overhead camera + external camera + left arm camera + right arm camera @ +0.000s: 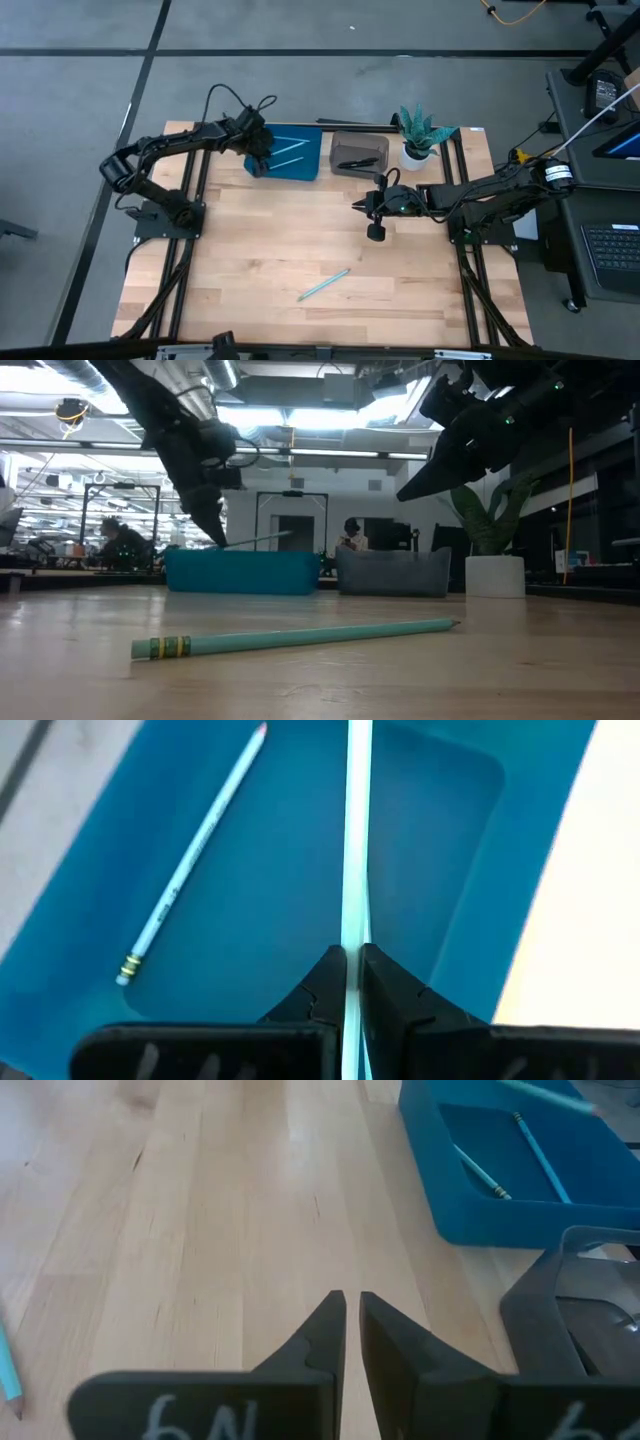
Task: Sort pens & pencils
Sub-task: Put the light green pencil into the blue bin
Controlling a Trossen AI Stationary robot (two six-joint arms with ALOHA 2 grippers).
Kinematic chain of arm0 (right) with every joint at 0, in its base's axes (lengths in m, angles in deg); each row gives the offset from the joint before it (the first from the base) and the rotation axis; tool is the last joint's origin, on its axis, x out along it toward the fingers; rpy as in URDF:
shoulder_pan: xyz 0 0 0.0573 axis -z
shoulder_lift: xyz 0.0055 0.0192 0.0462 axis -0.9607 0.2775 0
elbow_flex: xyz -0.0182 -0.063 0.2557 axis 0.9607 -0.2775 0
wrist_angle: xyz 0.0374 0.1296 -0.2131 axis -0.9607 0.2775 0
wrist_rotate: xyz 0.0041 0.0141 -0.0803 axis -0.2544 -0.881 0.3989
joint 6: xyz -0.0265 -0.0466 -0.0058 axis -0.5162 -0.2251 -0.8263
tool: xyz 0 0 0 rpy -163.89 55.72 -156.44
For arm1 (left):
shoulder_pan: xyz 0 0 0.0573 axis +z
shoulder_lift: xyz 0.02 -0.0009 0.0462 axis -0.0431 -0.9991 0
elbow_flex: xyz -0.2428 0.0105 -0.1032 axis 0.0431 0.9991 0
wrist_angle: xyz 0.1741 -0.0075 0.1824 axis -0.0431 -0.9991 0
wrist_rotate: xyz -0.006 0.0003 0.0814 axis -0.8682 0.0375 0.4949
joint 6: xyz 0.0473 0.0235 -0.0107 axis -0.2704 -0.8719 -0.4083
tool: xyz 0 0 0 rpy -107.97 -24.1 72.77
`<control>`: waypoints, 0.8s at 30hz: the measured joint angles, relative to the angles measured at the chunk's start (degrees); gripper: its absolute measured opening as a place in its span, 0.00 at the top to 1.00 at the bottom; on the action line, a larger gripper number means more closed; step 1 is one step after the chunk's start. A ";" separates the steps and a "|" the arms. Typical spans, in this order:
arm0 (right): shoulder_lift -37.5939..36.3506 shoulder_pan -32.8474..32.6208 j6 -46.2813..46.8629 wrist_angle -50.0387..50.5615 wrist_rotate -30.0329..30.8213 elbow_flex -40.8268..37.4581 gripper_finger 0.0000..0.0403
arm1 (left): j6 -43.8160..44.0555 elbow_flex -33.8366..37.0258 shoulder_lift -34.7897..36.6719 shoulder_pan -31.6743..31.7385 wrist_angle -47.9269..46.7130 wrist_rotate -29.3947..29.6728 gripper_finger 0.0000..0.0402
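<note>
My left gripper (352, 970) is over the blue tray (300, 165) at the table's far side, shut on a light-blue pencil (357, 830). More pencils lie flat on the tray's floor (195, 850) (480, 1172). One more pencil (323, 284) lies flat on the bare wood near the front edge, also in the low view (300, 637). Black pens (357, 162) lie in the grey tray (358, 140) right of the blue one. My right gripper (376, 222) hangs shut above mid-table, touching nothing. My left gripper pinches the pencil between its two fingers near one end (352, 955). The fingers (210, 520) slant down from above. The rest of the pencil (255, 540) sticks out nearly level, lifted clear above the blue tray.
A potted plant (415, 135) in a white pot stands right of the grey tray, at the far right corner. Bare wood (270, 240) stretches between the trays and the loose pencil. People sit at desks in the room behind the table.
</note>
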 joint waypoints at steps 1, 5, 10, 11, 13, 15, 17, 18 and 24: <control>0.00 0.00 0.00 0.00 0.00 0.00 0.91 | 0.00 -0.75 -0.93 -0.02 -0.82 0.17 0.96; 0.00 0.00 0.04 0.01 0.00 0.00 0.91 | -0.16 -4.04 -4.76 -0.02 -3.52 0.58 0.96; 0.00 0.00 0.09 0.13 0.00 -0.02 0.91 | -0.39 -9.17 -10.40 -0.02 -9.11 0.76 0.96; 0.00 0.00 0.09 0.15 0.00 -0.02 0.91 | -0.39 -9.98 -11.56 -0.02 -10.02 0.95 0.96; 0.00 0.00 0.10 0.31 0.00 -0.02 0.91 | -0.37 -11.19 -13.47 -0.02 -10.69 1.41 0.96; 0.00 0.02 0.11 0.72 0.00 -0.02 0.91 | -0.37 -11.77 -14.75 -0.02 -10.75 1.44 0.95; 0.00 0.01 0.13 1.13 -0.02 -0.02 0.91 | -0.39 -11.98 -15.20 -0.02 -10.83 1.46 0.94; 0.00 0.02 0.13 1.25 -0.01 -0.02 0.91 | -0.39 -12.14 -15.21 -0.02 -10.81 1.47 0.93; 0.00 0.02 0.15 1.42 -0.01 -0.02 0.91 | -0.14 -12.24 -15.06 -0.02 -10.49 1.53 0.88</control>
